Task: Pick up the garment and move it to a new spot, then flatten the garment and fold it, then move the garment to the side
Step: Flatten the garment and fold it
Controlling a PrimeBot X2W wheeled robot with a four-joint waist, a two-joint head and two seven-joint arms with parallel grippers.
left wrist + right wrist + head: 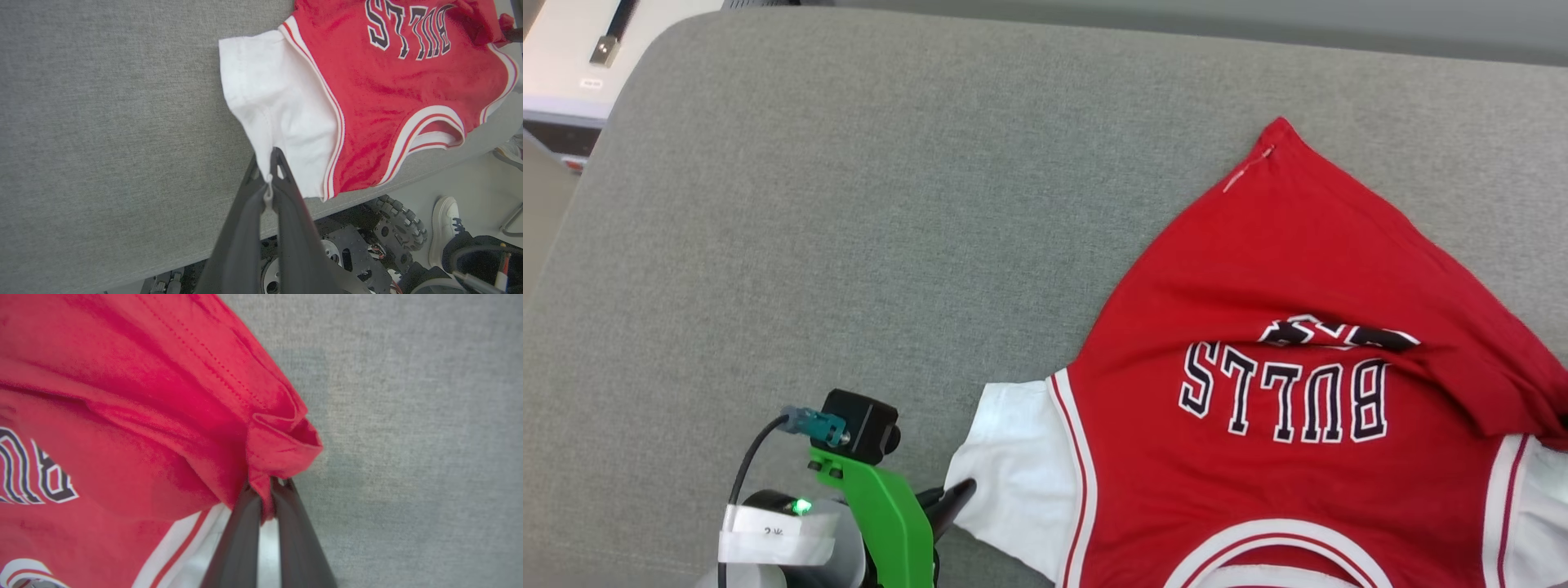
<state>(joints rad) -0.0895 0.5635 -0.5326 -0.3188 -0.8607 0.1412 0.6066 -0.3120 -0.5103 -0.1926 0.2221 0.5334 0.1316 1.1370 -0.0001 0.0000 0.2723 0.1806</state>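
Note:
The garment [1282, 327], a red jersey-style shirt with white sleeves and black "BULLS" lettering, lies on the grey cushion [849, 204], its collar toward me and its hem folded over toward the lettering. My left gripper [960, 495] is shut on the edge of the white sleeve [282, 110]; in the left wrist view the left gripper [269, 171] pinches the sleeve's hem between its dark fingers. In the right wrist view my right gripper [267, 490] is shut on a bunched red corner of the garment [282, 445] that has been pulled over the shirt's front.
The cushion's front edge [204, 253] runs just below the left gripper, with the robot's wheeled base [392, 228] under it. A person's white shoe [445, 220] stands on the floor nearby. A pale cabinet [580, 65] sits at the far left.

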